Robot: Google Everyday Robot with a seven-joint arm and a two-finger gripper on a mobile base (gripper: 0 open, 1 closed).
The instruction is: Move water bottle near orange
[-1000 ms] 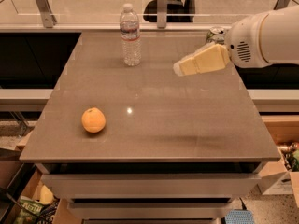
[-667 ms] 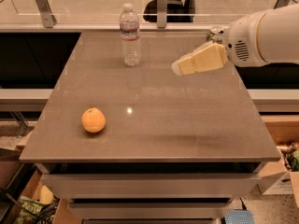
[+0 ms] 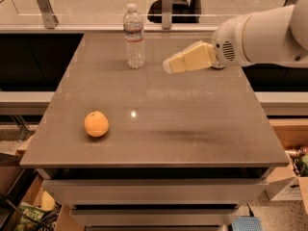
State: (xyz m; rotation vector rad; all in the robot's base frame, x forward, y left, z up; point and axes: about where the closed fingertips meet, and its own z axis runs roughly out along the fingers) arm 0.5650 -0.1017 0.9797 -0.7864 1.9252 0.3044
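Note:
The water bottle (image 3: 134, 35) stands upright near the far left of the grey table (image 3: 192, 138); it is clear and ribbed, with a white cap. The orange (image 3: 96, 123) lies near the table's front left. My gripper (image 3: 168, 65), with cream-coloured fingers, reaches in from the right on a white arm (image 3: 260, 35). It hangs above the far middle of the table, a short way right of the bottle, and touches nothing.
A glass rail with metal posts (image 3: 167, 1) runs behind the table. A dark chair (image 3: 175, 6) sits behind it. Cardboard boxes (image 3: 288, 186) stand on the floor at right, and bags and clutter (image 3: 29, 215) lie at lower left.
My gripper has moved left, closer to the water bottle. The bottle and the orange have not moved.

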